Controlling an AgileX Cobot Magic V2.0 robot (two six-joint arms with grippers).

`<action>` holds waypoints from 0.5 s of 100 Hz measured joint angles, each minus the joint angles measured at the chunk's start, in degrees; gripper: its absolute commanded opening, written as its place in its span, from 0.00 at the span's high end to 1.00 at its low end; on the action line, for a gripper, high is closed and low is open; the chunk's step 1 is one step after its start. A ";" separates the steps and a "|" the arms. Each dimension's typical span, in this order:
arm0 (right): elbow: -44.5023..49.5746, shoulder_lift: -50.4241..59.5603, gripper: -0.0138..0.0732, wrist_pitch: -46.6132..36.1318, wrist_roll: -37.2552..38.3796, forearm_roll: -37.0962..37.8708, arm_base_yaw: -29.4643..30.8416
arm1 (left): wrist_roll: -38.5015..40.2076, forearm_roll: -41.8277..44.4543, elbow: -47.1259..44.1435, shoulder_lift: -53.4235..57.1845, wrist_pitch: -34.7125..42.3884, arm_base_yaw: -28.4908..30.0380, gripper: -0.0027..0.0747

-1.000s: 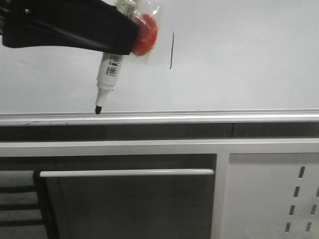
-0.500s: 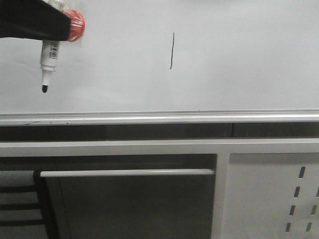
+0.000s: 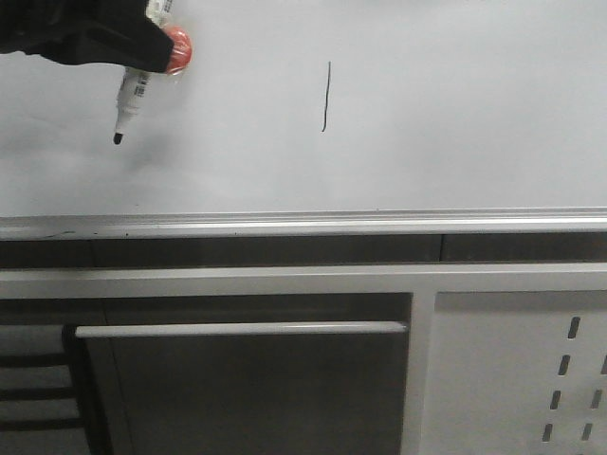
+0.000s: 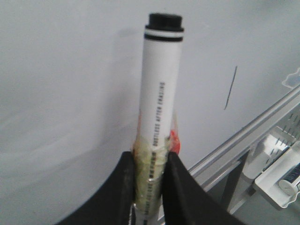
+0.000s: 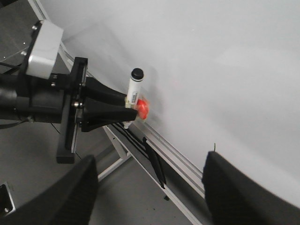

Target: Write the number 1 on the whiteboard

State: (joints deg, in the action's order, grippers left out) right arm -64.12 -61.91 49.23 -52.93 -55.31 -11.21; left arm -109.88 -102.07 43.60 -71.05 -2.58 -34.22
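Note:
The whiteboard fills the upper front view, with its silver edge rail below. The number 1 is a thin black vertical stroke on it, also in the left wrist view. My left gripper at the top left is shut on a white marker pen wrapped in tape with a red piece. The pen's black tip points down, well left of the stroke. The left wrist view shows the pen between the fingers. My right gripper is open and empty.
Under the rail are a white frame with a horizontal bar handle and a white metal panel with slanted slots at lower right. A white tray-like part shows beside the rail. The right wrist view sees the left gripper by the board.
The left gripper with the pen has moved left and up; the tip has lifted from near the rail. In the last half second it shifted slightly right and higher.

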 measured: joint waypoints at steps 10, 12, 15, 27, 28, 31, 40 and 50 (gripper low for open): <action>0.00 0.00 0.34 0.00 0.14 0.00 0.00 | -0.39 0.00 2.27 -1.89 0.40 0.00 0.99; 0.00 0.00 0.34 0.00 0.14 0.00 0.00 | -0.51 0.00 2.77 -2.22 0.53 0.00 0.99; 0.00 0.00 0.34 -0.09 0.14 0.00 0.00 | -0.62 0.00 3.37 -2.79 0.53 0.00 0.99; 0.00 0.00 0.34 -0.22 0.14 0.00 0.00 | -1.10 0.00 4.99 -4.46 0.40 0.34 0.99; 0.00 0.00 0.34 -0.22 0.14 0.00 0.00 | -1.11 0.00 5.16 -4.49 0.40 0.42 0.99; 0.00 0.00 0.34 -0.22 0.14 0.00 0.00 | -1.11 0.00 5.38 -4.74 0.24 0.56 0.99; 0.00 0.00 0.34 -0.34 0.14 0.00 0.00 | -1.19 0.00 5.63 -5.39 -0.62 1.09 0.99; 0.00 0.00 0.34 -0.68 0.14 -0.08 0.00 | -1.19 0.00 5.66 -6.02 -2.12 1.72 0.99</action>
State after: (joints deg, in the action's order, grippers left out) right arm -64.12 -61.91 48.56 -52.79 -55.38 -11.21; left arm -111.07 -102.07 49.27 -77.07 -4.70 -32.49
